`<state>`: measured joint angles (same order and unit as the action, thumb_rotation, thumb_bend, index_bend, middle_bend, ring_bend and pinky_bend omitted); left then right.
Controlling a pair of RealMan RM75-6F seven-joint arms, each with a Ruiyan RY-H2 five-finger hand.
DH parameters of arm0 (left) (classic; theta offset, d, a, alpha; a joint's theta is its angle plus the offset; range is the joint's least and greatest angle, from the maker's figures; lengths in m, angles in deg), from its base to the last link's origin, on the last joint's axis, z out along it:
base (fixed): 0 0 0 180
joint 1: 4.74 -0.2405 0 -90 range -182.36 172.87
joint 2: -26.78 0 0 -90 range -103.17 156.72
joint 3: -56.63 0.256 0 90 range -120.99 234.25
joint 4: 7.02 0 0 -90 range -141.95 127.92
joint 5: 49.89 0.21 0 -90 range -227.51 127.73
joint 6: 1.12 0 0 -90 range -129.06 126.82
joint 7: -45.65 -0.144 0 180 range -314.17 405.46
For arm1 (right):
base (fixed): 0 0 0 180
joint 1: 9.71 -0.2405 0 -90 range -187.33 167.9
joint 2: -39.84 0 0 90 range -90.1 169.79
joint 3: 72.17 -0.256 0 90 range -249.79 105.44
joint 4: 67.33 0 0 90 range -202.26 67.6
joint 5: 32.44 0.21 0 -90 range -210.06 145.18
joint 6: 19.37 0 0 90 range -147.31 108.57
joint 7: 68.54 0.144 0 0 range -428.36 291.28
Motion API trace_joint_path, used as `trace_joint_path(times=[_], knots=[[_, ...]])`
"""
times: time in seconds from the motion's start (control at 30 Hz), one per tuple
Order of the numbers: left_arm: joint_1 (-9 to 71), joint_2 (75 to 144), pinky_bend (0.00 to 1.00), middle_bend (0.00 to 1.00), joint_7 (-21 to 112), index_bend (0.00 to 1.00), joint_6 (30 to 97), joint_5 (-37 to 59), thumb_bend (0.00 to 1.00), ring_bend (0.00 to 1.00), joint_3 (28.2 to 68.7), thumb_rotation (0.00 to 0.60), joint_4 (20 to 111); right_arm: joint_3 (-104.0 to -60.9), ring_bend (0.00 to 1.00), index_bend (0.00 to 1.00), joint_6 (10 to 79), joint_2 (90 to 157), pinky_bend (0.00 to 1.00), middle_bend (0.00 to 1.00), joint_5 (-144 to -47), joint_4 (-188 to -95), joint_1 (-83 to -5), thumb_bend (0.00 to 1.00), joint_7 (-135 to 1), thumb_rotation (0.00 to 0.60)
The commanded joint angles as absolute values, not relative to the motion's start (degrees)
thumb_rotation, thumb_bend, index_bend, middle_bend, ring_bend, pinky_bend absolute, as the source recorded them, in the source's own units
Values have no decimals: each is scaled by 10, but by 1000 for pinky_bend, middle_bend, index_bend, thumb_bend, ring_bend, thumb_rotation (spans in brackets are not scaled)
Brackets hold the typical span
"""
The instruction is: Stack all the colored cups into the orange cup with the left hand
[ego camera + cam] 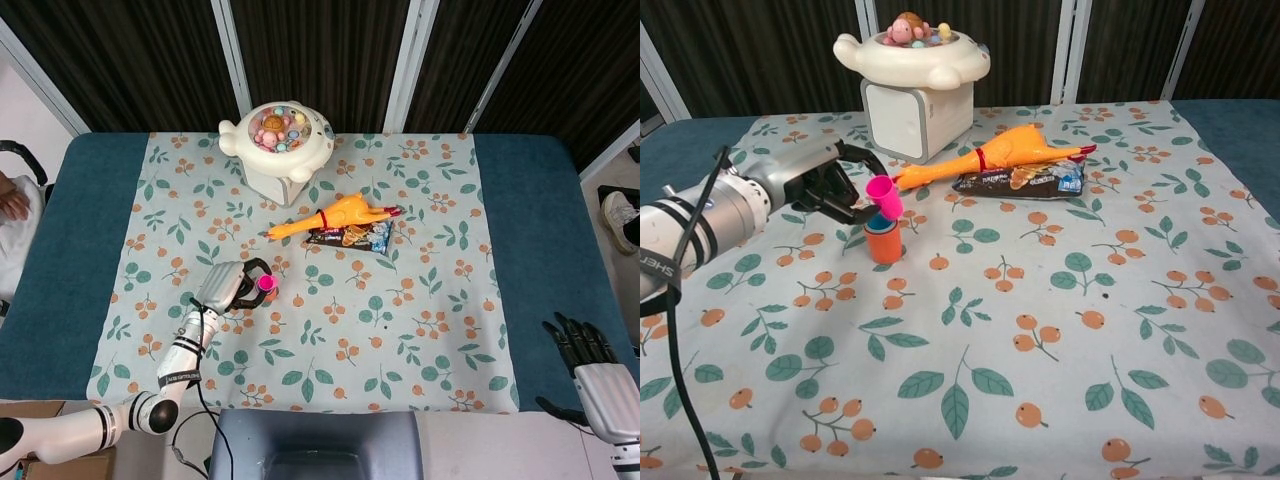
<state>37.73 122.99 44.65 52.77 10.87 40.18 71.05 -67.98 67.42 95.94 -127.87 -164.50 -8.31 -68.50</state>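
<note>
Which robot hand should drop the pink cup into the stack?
Left. The left robot hand holds the pink cup right above the orange cup. The right robot hand sits off the table's near right corner, far away.
</note>
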Motion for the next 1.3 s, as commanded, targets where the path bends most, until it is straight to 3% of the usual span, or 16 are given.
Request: trace_joint_path(times=[0.03, 0.47, 0.57, 0.63, 0.7, 0.87, 1.0, 1.03, 1.07, 1.1, 1.13, 1.17, 1.2, 1.3], knots=[[375, 1229, 1000, 1000, 446, 500, 529, 109, 382, 1000, 404, 600, 708, -679, 0, 0, 674, 959, 0, 0, -1279, -1644, -83, 213, -684, 600], [371, 1224, 1000, 1000, 459, 468, 520, 120, 384, 1000, 416, 600, 695, -680, 0, 0, 670, 961, 0, 0, -1276, -1645, -84, 213, -690, 600], [371, 1223, 1000, 1000, 457, 287, 520, 121, 385, 1000, 417, 600, 695, -679, 0, 0, 669, 961, 0, 0, -1277, -1646, -84, 212, -690, 600], [371, 1223, 1000, 1000, 454, 116, 521, 121, 374, 1000, 418, 600, 695, -679, 0, 0, 670, 961, 0, 0, -1277, -1646, -84, 213, -690, 600], [370, 1221, 1000, 1000, 455, 21, 522, 121, 367, 1000, 418, 600, 698, -680, 0, 0, 672, 961, 0, 0, -1277, -1646, -83, 213, -689, 600], [362, 1197, 1000, 1000, 458, 0, 520, 127, 356, 1000, 424, 600, 721, -679, 0, 0, 671, 961, 0, 0, -1279, -1645, -84, 213, -689, 600], [325, 1139, 1000, 975, 466, 0, 571, 198, 351, 999, 459, 600, 768, -679, 0, 0, 672, 960, 0, 0, -1278, -1644, -83, 212, -689, 600], [312, 1118, 986, 843, 475, 0, 584, 226, 355, 923, 476, 600, 782, -679, 0, 0, 671, 960, 0, 0, -1278, -1643, -83, 213, -690, 600], [295, 1082, 874, 639, 489, 0, 592, 267, 359, 727, 507, 600, 799, -678, 0, 0, 670, 961, 0, 0, -1278, -1644, -83, 212, -690, 600], [284, 1051, 707, 429, 495, 0, 596, 298, 362, 500, 534, 600, 807, -678, 0, 0, 669, 961, 0, 0, -1279, -1644, -83, 213, -691, 600], [273, 1021, 462, 208, 499, 0, 605, 331, 364, 228, 560, 600, 812, -678, 0, 0, 668, 961, 0, 0, -1278, -1644, -84, 213, -692, 600], [252, 991, 310, 109, 505, 0, 633, 372, 366, 104, 591, 600, 809, -677, 0, 0, 667, 962, 0, 0, -1278, -1645, -84, 213, -695, 600], [231, 977, 155, 17, 511, 0, 665, 398, 367, 12, 609, 600, 799, -677, 0, 0, 666, 963, 0, 0, -1279, -1646, -84, 213, -697, 600], [153, 976, 84, 0, 542, 0, 794, 455, 368, 0, 649, 600, 718, -676, 0, 0, 665, 966, 0, 0, -1280, -1648, -83, 213, -708, 600]])
